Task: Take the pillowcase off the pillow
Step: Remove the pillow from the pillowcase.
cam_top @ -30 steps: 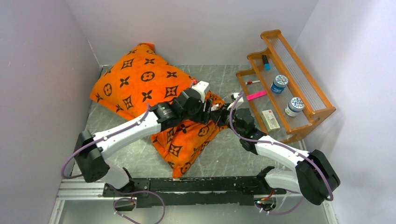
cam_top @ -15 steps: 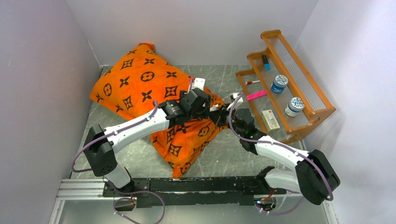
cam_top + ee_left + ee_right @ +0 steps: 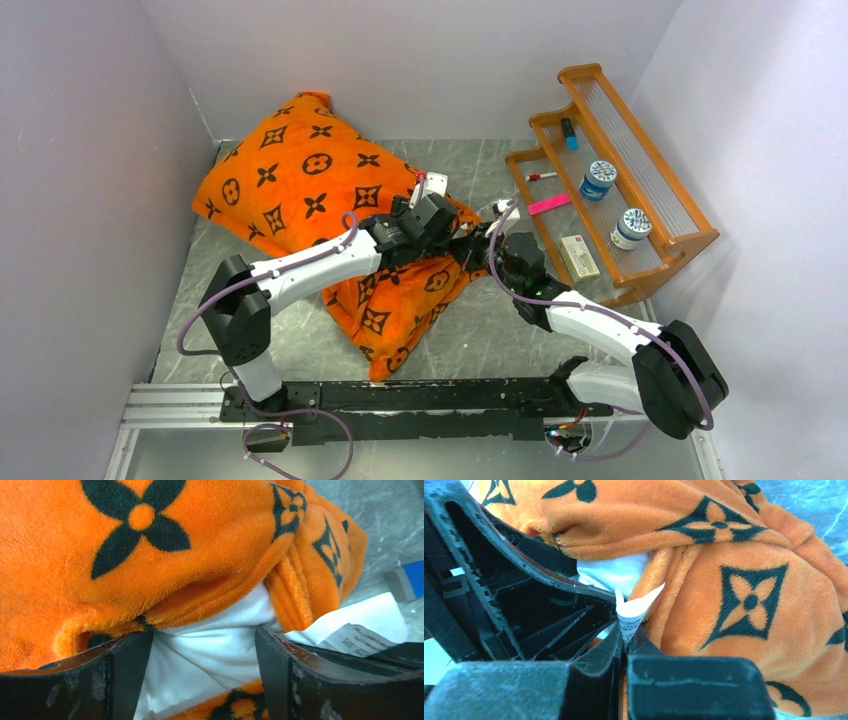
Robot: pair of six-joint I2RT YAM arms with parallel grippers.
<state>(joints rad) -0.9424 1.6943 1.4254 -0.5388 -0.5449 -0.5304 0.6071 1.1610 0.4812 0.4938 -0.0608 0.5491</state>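
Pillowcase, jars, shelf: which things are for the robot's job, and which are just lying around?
For the job: pillowcase, pillow, tag in the shut right gripper, open left gripper.
Just lying about: wooden shelf, two jars, small box.

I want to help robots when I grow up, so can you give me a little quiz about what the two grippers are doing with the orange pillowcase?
1. True or false: the left gripper is shut tight on the pillowcase.
2. What is the right gripper pinching? A) a white label B) a blue marker C) a jar
3. Fill in: the pillow peeking out of the pillowcase is ____ in colour.

Key: 1 false, its jaws stand open on either side of the pillow. 2 A. 3 white.
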